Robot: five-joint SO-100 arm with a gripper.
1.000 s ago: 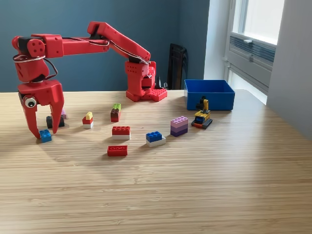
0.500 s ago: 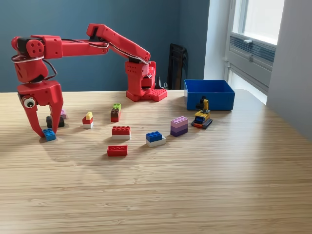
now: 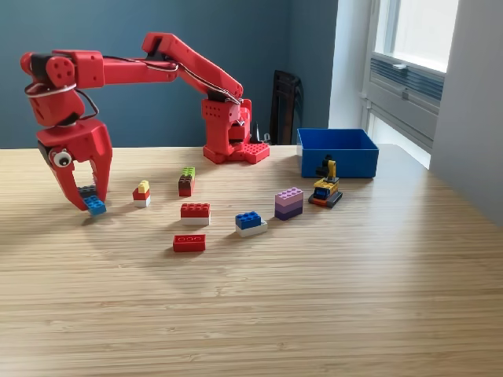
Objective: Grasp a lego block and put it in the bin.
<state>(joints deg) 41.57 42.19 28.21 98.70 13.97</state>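
Gripper [image 3: 90,203]: pinching a small blue lego block [image 3: 95,206] at its tips, hanging just above the table [image 3: 330,298].
Bin [image 3: 338,152]: sitting well apart, toward the exterior view's right, past the scattered bricks.
Surface: pale wood grain, lying flat.
Room: blue wall, window at right.

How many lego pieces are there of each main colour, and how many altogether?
Going by top colour, in the exterior view:
Red: 2, the red block and the flat red block
Blue: 2, one on white, one in the gripper
Purple: 1
Green on brown: 1
Yellow-topped: 2
Dark grey: 1
Total: 9 that I can make out.
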